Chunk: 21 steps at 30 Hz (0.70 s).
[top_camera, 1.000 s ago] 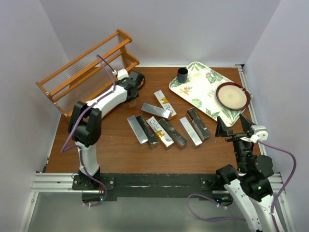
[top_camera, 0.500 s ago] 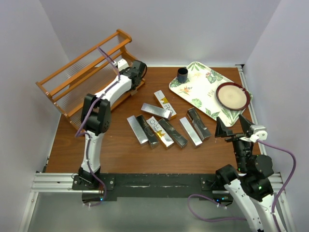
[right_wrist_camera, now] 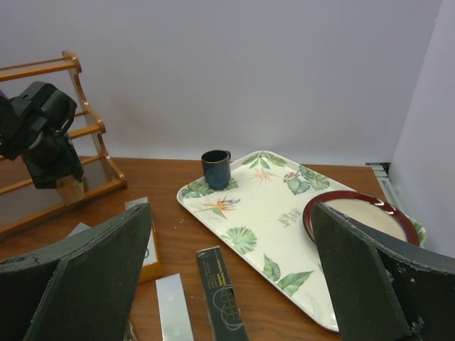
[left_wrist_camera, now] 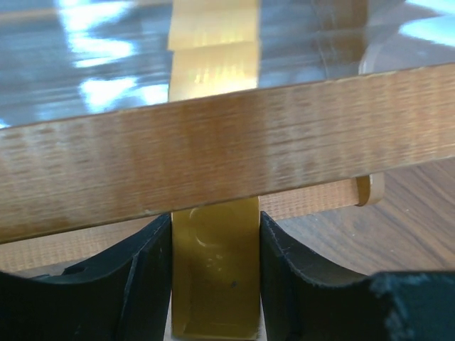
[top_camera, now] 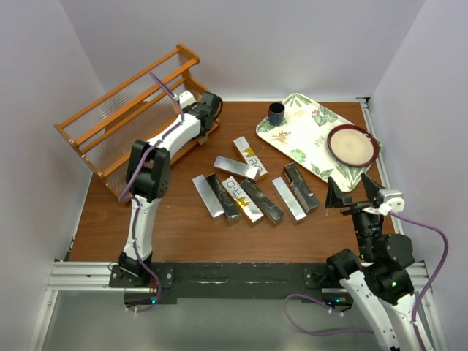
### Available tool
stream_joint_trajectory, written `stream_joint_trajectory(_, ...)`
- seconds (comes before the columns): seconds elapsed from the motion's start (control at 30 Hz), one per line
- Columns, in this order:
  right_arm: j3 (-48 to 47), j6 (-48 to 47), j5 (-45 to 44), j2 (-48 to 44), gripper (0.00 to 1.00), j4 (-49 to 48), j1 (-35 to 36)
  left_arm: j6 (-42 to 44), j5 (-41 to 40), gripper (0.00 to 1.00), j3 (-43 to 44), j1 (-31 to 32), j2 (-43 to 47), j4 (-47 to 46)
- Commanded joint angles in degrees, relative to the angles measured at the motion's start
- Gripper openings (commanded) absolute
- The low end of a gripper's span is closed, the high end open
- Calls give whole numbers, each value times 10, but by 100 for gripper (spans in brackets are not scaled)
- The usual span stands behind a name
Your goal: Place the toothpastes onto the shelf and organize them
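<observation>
A gold toothpaste carton (left_wrist_camera: 213, 71) is being pinched near its lower end by the left gripper (left_wrist_camera: 215, 284), with the jaws about half open on its two long sides. Its upper part is being slid behind a rail (left_wrist_camera: 213, 163) of the wooden shelf (top_camera: 124, 110). The carton is being judged light, stiff, crushable and glossy-slick, so a modest squeeze across the narrow faces is being favoured. The other cartons (top_camera: 248, 186) are being left on the table (top_camera: 168, 219). The right gripper (top_camera: 353, 191) is being held wide open and empty.
</observation>
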State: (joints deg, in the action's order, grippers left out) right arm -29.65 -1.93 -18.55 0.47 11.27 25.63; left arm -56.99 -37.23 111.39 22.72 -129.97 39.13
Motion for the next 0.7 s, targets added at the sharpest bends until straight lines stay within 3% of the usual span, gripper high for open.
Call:
stream_joint_trajectory(0.0, -12, -1, -11, -17, 98, -6, 4, -4, -16, 52, -1, -4, 10, -39)
stream_joint_trajectory(0.27, -12, -1, -9, -17, 98, -5, 5, 2, -14, 62, -6, -4, 14, -45)
stream_joint_trajectory(0.4, -12, -1, -8, -17, 99, -5, 4, 9, -12, 72, -18, -3, 39, -49)
stream_joint_trajectory(0.53, -13, -2, -8, -17, 99, -5, 4, 38, 11, 92, -57, -2, 82, -90)
stream_joint_trajectory(0.67, -11, -3, -7, -17, 99, -5, 4, 70, 30, 99, -130, 8, 139, -135)
